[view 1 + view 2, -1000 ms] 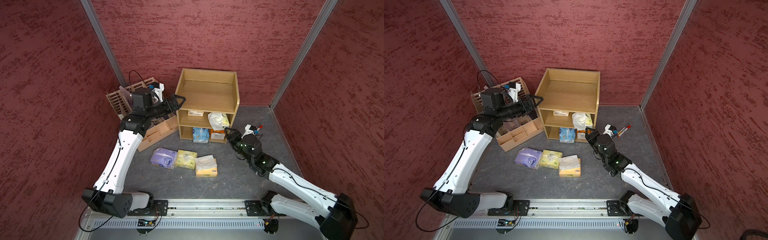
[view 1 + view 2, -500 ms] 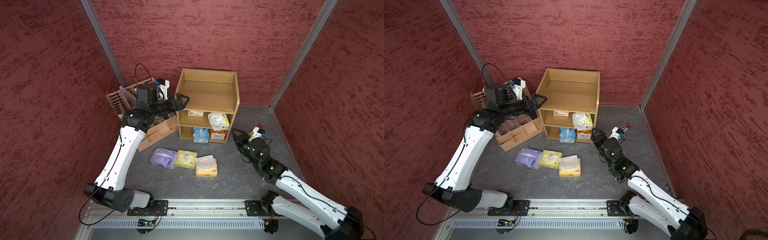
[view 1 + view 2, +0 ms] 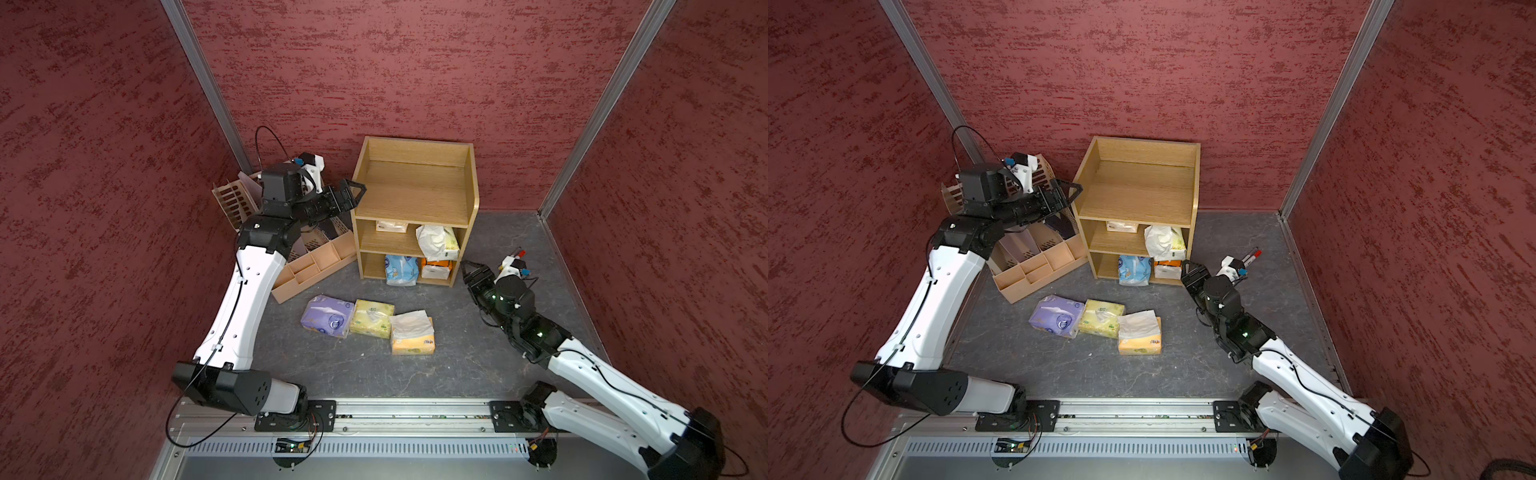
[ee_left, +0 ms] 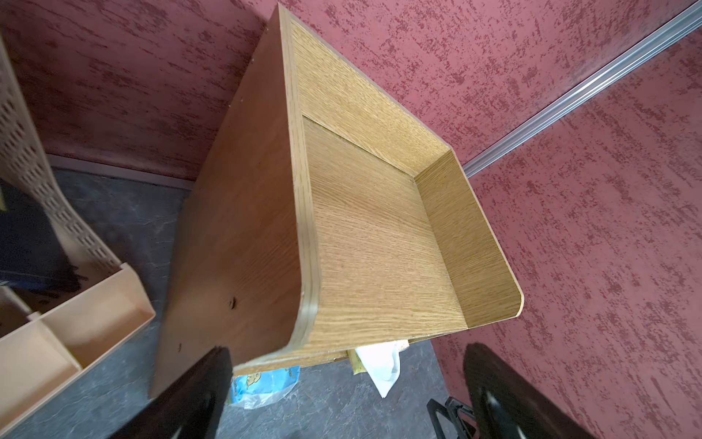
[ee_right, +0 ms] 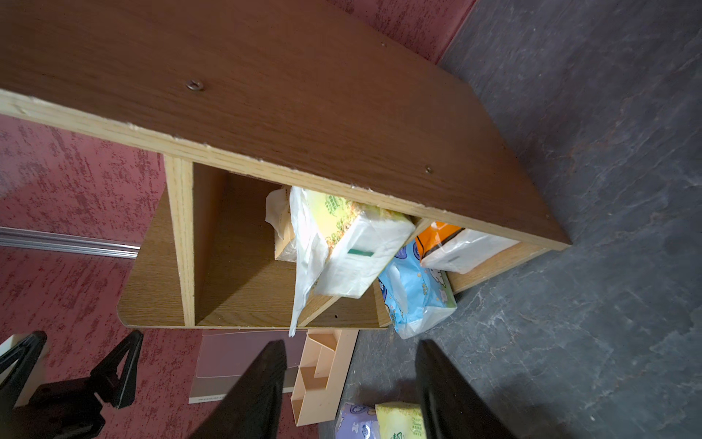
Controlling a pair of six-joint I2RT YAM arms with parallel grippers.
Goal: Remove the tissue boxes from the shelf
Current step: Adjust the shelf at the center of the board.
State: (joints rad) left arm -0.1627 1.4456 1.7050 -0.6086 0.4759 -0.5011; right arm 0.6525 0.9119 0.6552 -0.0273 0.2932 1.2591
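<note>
The oak shelf (image 3: 415, 195) (image 3: 1138, 187) stands against the back wall. Its top tier is bare. The middle tier holds a cream tissue box (image 3: 391, 226) and a yellow-green one (image 3: 440, 243) (image 5: 349, 243) trailing white plastic. A blue pack (image 3: 401, 270) (image 5: 414, 296) and an orange one (image 3: 436, 268) (image 5: 456, 247) sit on the bottom tier. Purple (image 3: 328, 316), yellow-green (image 3: 371, 318) and orange-yellow (image 3: 412, 338) packs lie on the floor. My left gripper (image 3: 351, 193) (image 4: 345, 351) is open at the shelf's upper left panel. My right gripper (image 3: 469, 272) (image 5: 351, 344) is open beside the lower right corner, holding nothing.
A beige slotted file organizer (image 3: 307, 266) leans left of the shelf, under my left arm. A red-capped pen (image 3: 1252, 253) lies on the floor behind my right wrist. Red walls close in on three sides, and the arms' rail (image 3: 395, 411) runs along the front.
My left arm has lifted slightly beside the shelf's left panel. My right gripper has drawn back a little to the right, away from the bottom tier. The tissue boxes have not moved.
</note>
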